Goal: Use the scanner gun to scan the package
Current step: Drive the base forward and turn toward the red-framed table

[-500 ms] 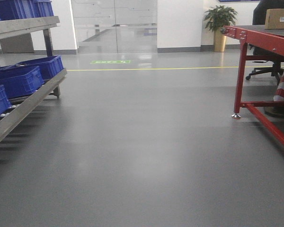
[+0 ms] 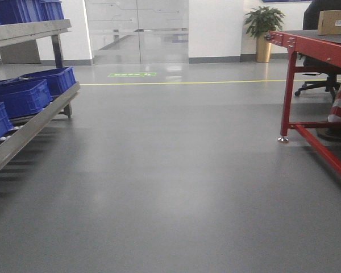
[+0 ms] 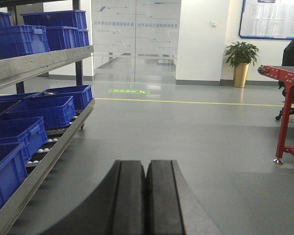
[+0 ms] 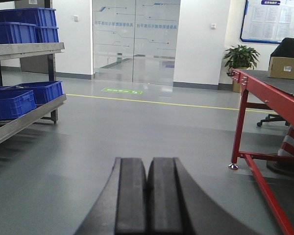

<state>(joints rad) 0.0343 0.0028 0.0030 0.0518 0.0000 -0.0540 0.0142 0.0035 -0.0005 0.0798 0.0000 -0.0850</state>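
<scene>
Since the earlier frame we see nothing moved in the front view: the floor, the rack and the table keep the same places. The left gripper has its two black fingers pressed together, with only a thin seam between them and nothing held. The right gripper is the same, its pads touching along the whole length and empty.

The package, a tan cardboard box with a small white label on its face, sits on the red table, well ahead of the right fingers and to their right. From the left fingers only the end of this table is in view, far to the right.

To the left of the left fingers stands a metal rack with blue plastic crates on its levels. Far ahead of both pairs of fingers are glass doors, a yellow floor line and a potted plant in a gold pot
</scene>
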